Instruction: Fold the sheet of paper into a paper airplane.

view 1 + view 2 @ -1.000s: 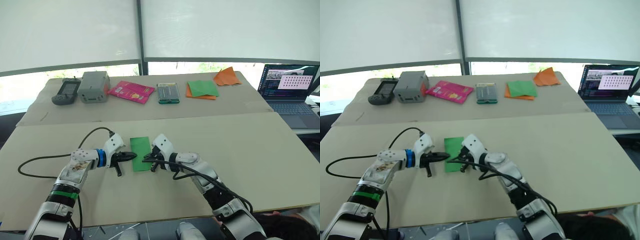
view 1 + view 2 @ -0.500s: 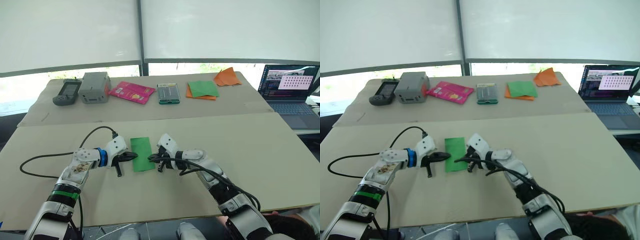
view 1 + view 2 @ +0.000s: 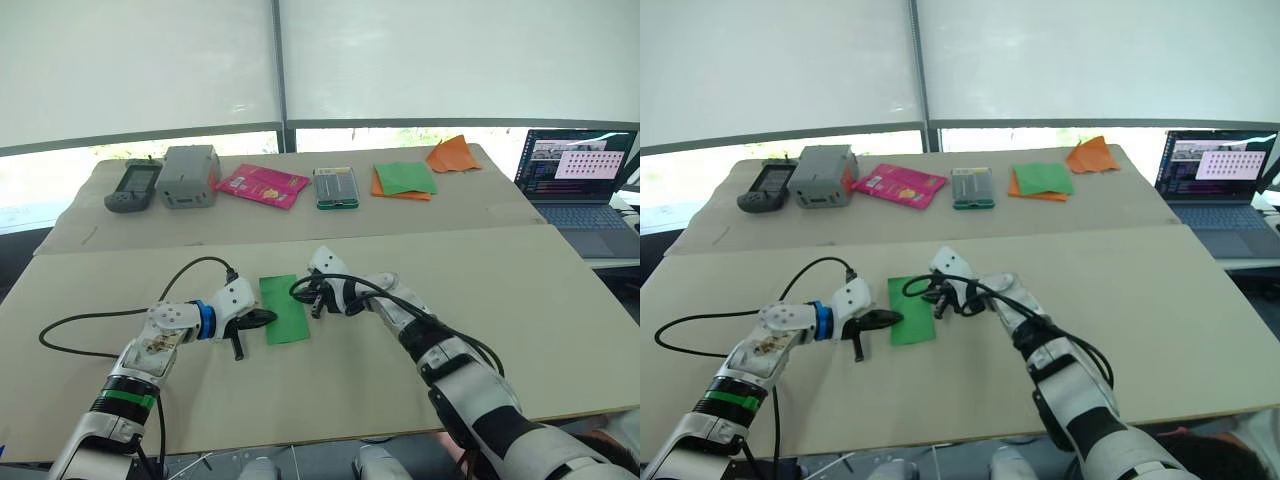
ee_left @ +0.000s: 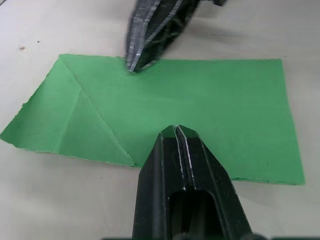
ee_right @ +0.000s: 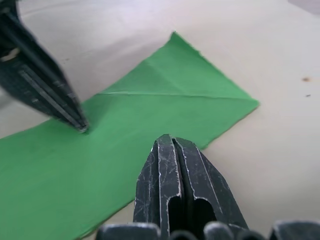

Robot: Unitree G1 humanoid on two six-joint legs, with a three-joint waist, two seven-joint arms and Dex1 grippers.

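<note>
Sheet of paper (image 3: 283,309) flat on table (image 3: 520,300), flanked by left gripper (image 3: 262,316) and right gripper (image 3: 300,290), fingers together, tips pressing opposite edges.

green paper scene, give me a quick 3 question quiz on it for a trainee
1. True or false: both grippers, left gripper and right gripper, have their fingers closed together at the sheet of paper.
2. Which edge of the sheet does the left gripper's tip press on? A) the edge on the robot's left B) the edge on the robot's right C) the far short edge
3. Fill in: one end of the sheet has diagonal ____ lines.

Key
1. True: each wrist view shows its own two fingers shut, tips at the paper.
2. A
3. crease
</note>
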